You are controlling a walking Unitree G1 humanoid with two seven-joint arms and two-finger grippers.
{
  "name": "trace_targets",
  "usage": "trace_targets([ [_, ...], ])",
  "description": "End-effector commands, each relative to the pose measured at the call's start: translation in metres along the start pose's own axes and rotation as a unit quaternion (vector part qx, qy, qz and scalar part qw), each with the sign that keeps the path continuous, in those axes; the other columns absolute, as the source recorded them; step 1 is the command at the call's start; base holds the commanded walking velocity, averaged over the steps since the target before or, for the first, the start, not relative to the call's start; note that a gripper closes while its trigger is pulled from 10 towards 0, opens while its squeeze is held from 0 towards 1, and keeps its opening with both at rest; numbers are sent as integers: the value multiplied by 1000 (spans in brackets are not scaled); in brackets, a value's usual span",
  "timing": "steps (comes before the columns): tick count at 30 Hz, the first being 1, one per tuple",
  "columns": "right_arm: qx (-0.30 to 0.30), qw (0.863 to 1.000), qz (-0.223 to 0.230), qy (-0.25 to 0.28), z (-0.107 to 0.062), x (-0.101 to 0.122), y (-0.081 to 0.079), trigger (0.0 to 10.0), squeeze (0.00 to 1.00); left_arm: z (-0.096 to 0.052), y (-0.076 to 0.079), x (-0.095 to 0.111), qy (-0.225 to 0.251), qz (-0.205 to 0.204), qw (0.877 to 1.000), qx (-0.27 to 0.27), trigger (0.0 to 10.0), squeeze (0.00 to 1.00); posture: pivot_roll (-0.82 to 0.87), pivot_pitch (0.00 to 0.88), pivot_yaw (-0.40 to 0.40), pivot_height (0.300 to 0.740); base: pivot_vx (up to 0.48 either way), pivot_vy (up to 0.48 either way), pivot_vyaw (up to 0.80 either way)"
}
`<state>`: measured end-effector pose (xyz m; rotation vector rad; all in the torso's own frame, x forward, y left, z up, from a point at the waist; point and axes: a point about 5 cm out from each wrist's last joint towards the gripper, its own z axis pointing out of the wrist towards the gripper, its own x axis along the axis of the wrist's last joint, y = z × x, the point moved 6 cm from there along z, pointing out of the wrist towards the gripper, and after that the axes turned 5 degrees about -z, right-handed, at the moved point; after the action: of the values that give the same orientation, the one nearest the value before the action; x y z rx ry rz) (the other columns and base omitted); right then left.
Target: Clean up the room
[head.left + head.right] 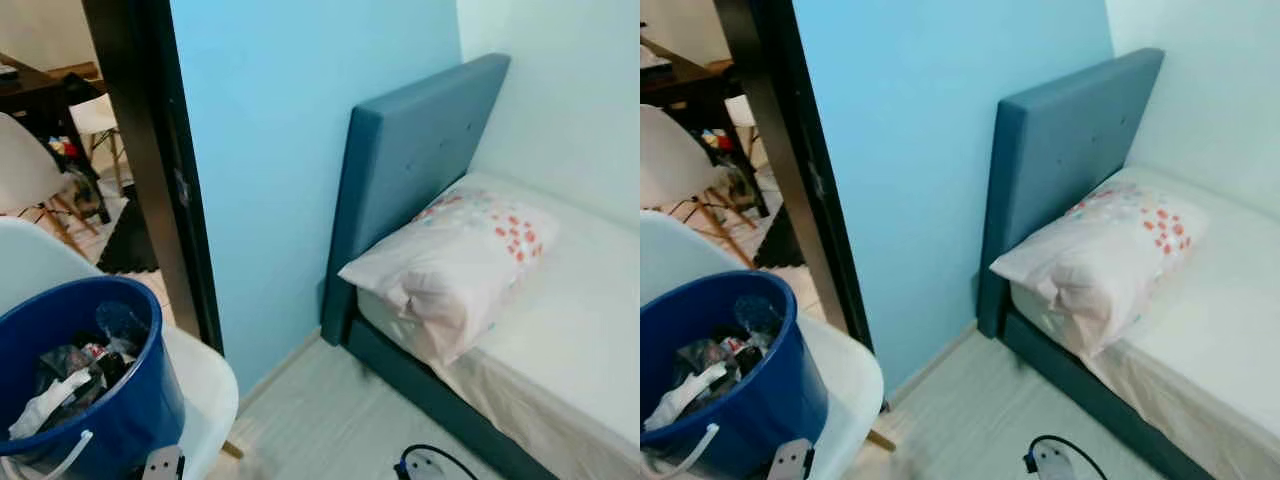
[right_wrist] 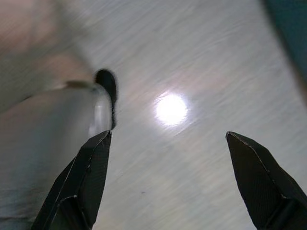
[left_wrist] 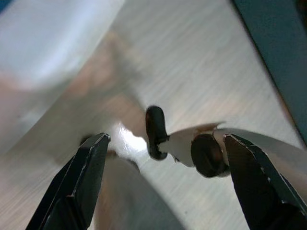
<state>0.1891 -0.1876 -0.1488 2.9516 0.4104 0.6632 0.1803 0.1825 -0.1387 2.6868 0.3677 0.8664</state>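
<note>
Bedroom floor [image 1: 330, 420] blurred; bucket [image 1: 110, 400] trash indistinct, possibly wrappers.

We've got a pretty cramped corner here. A bed [image 1: 590, 330] with a teal padded headboard [image 1: 415, 170] runs along the right wall, and a white pillow [image 1: 455, 262] with orange-red dots lies at its head, leaning on that headboard. A light blue wall [image 1: 265, 150] ends at a dark door frame [image 1: 150, 170], and through the doorway we can see a dark wooden table [image 1: 35, 95] with white chairs [image 1: 28, 175] on wooden legs around it. The floor [image 1: 320, 425] by the bed is pale wood-look planks, and the wrist views show it blurred with a bright light reflection [image 2: 171, 109].
</note>
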Motion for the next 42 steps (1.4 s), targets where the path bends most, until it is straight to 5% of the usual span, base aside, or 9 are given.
trace_targets([
  [1, 6, 1000, -7, -7, 0, -4, -6, 10000, 0, -3, -6, -13, -20, 6, 1000, 17, 10000, 0, -15, 0, -54, 740, 0, 0, -788],
  [18, 3, 1000, -6, -6, 0, -4, -5, 10000, 0, 2, 0, -26, -63, 43, 997, 35, 10000, 0, -12, 0, -52, 740, 0, -16, -649],
  [27, 3, 1000, 0, -5, 0, -4, -6, 10000, 0, -3, -1, -46, -87, 48, 994, 44, 10000, 0, -14, 0, -53, 740, 0, -480, 0],
  [42, 2, 1000, -10, -8, 0, -5, -5, 10000, 0, -10, -18, -45, -86, 45, 994, 53, 10000, 0, -21, 0, -57, 740, 0, -480, -158],
])
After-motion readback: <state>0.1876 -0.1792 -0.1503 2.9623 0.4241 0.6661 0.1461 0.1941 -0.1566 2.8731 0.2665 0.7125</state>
